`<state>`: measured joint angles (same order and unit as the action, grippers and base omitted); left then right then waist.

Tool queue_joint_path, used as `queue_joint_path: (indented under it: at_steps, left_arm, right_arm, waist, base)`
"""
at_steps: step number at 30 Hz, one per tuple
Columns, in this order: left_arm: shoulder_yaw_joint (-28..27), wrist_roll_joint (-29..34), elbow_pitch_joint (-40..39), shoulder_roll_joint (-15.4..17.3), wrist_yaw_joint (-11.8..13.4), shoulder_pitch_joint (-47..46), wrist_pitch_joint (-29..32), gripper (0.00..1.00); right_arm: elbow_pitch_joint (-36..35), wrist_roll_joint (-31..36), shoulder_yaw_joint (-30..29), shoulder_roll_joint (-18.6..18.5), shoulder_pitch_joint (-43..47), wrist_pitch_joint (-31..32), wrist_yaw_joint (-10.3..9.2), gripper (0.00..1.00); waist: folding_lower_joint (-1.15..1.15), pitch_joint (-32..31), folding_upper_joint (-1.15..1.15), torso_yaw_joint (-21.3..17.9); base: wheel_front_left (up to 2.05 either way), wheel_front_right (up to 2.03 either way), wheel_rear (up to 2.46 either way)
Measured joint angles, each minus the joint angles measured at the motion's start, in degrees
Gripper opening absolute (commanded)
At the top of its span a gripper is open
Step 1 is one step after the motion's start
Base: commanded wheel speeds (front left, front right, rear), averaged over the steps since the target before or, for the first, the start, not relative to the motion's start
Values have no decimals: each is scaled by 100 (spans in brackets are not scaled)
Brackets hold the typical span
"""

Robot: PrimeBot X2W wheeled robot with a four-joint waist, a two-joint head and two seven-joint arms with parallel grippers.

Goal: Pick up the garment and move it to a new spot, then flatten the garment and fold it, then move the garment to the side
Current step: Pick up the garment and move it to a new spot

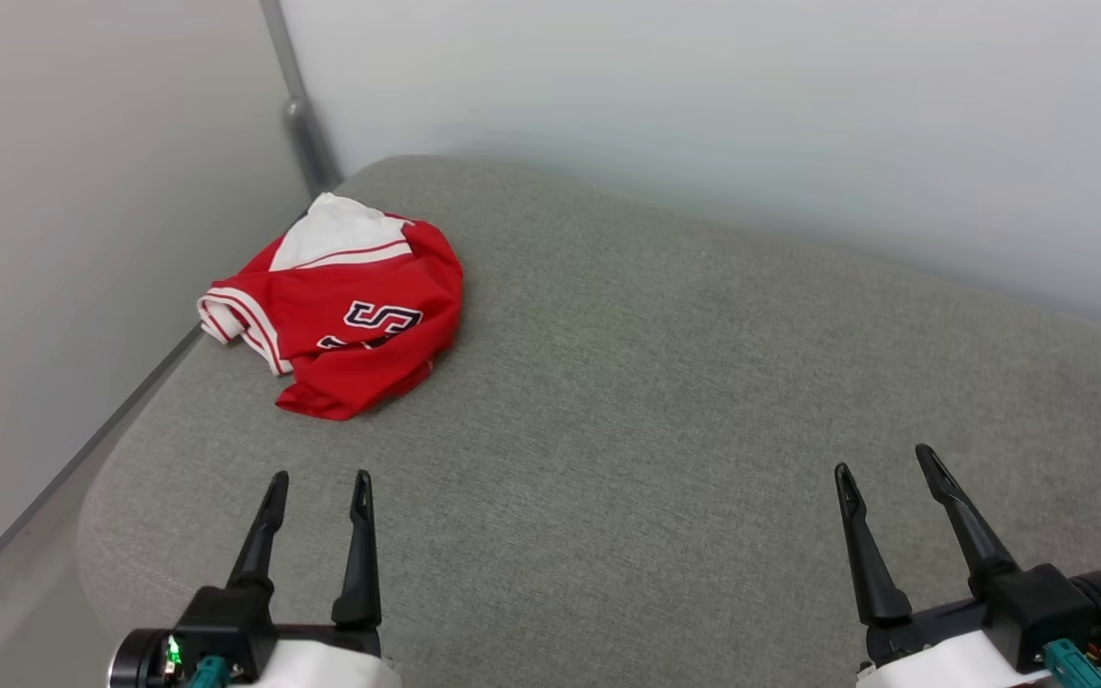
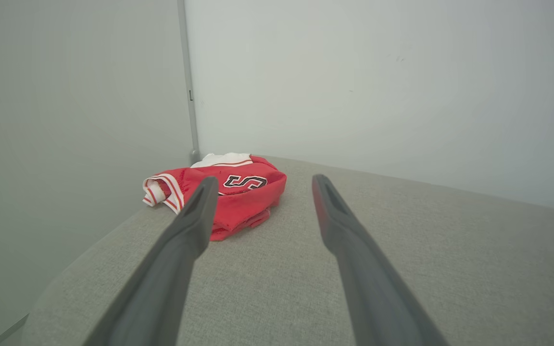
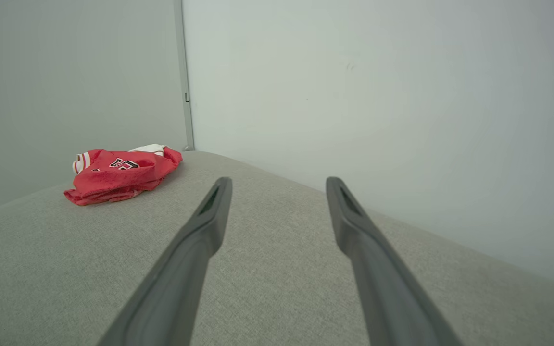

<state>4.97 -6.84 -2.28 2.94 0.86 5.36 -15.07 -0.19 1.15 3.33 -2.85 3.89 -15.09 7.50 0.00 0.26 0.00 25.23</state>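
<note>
Where the grey cushion (image 1: 665,401) rounds off at its far left corner, the garment (image 1: 350,315) lies bunched, close to the edge and the corner post (image 1: 307,124). Open cushion stretches wide to its right. The left gripper (image 1: 320,476) and right gripper (image 1: 883,459) hover over the near part, well apart, both with fingers spread and holding nothing. Folds hide most of the lettering; only an "S" reads clearly.

- Left gripper (image 1: 320,475): two long, tapering dark fingers (image 1: 259,545) on a black block (image 1: 226,616), with a green light (image 1: 173,652) and a teal plug (image 1: 209,672).
- Right gripper (image 1: 883,459): matching fingers, black block, white casing (image 1: 942,664), teal plug.
</note>
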Motion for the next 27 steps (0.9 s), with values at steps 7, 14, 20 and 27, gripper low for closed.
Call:
queue_joint_path:
  at_steps: [7,14,20,27]
  left_arm:
    - [-498,-214,332,-2,-268,-698,-1,100]
    - [-1005,-733,1716,701,-676,-2253,388,100]
    - [-1024,-1901,2463,1615,-812,-3737,2630,100]
    - [-764,-2892,2819,2683,-820,-4709,5096,100]
  right_arm:
    - [-223,292,123,0,-246,0,0,100]
    - [-393,367,277,-207,-513,0,0,100]
    - [-548,397,422,-375,-754,0,0,100]
    - [-722,397,664,-501,-1036,0,1,100]
  waist:
    - [0,444,0,-200]
    - [1,1134,0,-522]
    - [1,1717,0,-860]
    - [1,2358,0,-1292]
  base:
    - [0,0,0]
    - [0,0,0]
    - [0,0,0]
    - [0,0,0]
